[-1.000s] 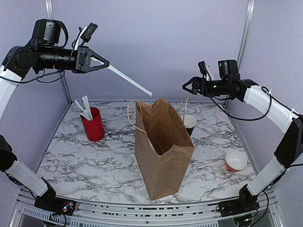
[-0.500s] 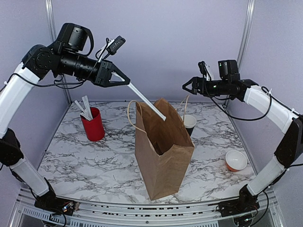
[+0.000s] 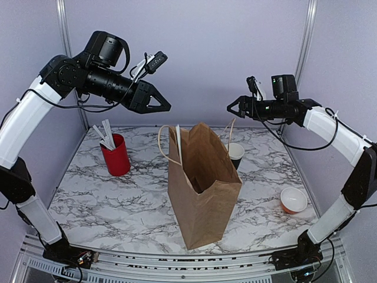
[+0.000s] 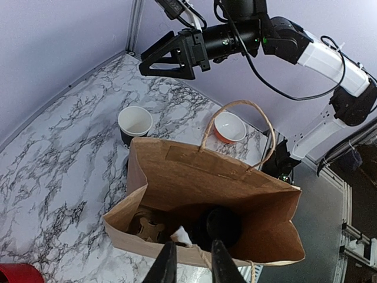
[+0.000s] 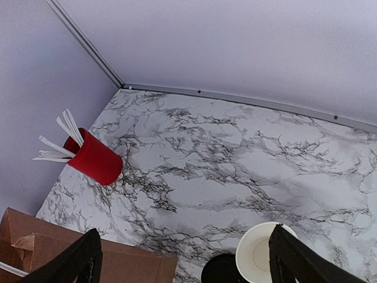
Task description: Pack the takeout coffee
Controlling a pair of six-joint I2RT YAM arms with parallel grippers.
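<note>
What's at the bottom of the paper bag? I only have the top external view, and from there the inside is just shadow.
Observer: The left wrist view looks straight down into the paper bag. A round black lid sits at the bottom, apparently the top of the coffee.
Operator: Anything next to it?
Observer: The end of a white stick shows right beside it.
Operator: And the cup half hidden behind the bag?
Observer: That open cup has no lid, and its white inside looks bare.
</note>
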